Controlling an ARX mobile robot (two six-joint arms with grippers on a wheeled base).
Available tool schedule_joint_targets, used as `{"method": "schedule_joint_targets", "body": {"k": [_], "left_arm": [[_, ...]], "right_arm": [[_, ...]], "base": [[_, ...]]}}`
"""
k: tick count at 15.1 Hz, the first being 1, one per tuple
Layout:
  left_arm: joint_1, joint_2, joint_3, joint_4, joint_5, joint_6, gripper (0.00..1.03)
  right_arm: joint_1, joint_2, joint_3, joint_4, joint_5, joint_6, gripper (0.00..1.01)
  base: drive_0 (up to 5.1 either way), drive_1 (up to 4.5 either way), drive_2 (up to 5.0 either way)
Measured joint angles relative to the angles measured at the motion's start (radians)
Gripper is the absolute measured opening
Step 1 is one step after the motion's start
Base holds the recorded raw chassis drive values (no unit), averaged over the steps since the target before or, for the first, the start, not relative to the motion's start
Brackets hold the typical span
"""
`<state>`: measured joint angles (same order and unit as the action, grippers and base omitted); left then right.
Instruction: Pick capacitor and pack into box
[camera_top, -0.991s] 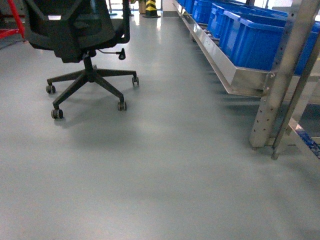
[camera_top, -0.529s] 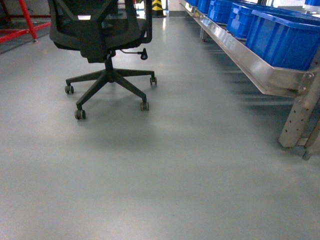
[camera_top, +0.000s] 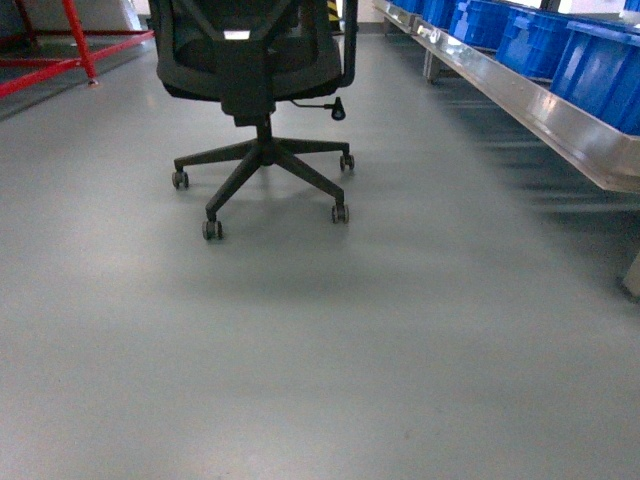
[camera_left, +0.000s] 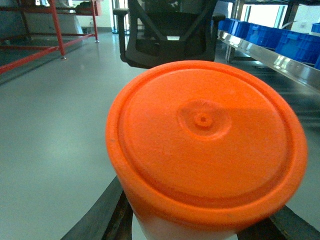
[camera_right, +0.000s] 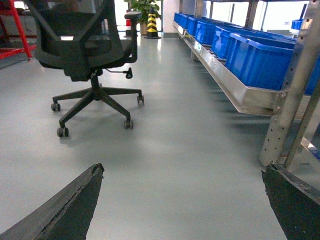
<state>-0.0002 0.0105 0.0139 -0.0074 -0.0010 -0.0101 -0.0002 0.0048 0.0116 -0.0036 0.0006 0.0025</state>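
The capacitor (camera_left: 205, 140), a fat cylinder with an orange cap and a whitish body, fills the left wrist view. My left gripper (camera_left: 195, 222) is shut on it, with dark fingers (camera_left: 102, 217) showing at both lower corners. My right gripper (camera_right: 181, 171) hangs open above bare grey floor, with nothing between its dark fingertips (camera_right: 92, 175). Neither gripper appears in the head view. The box is out of view.
A black office chair (camera_top: 262, 70) on castors stands ahead on the grey floor. A steel rack (camera_top: 540, 100) carrying blue crates (camera_top: 600, 60) runs along the right. A red metal frame (camera_top: 70, 50) is at the far left.
The head view has swung left: the chair slid rightward in the frame, the rack's upright posts passed out on the right, and the red frame came in at the left.
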Motion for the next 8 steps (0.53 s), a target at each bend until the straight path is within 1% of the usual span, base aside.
{"method": "schedule_joint_targets", "body": {"k": [8], "left_arm": [[0.0, 0.0, 0.0, 0.0, 0.0, 0.0, 0.44]], "right_arm": [[0.0, 0.0, 0.0, -0.003, 0.0, 0.0, 0.98]], "base": [[-5.0, 2.44, 2.4]]}}
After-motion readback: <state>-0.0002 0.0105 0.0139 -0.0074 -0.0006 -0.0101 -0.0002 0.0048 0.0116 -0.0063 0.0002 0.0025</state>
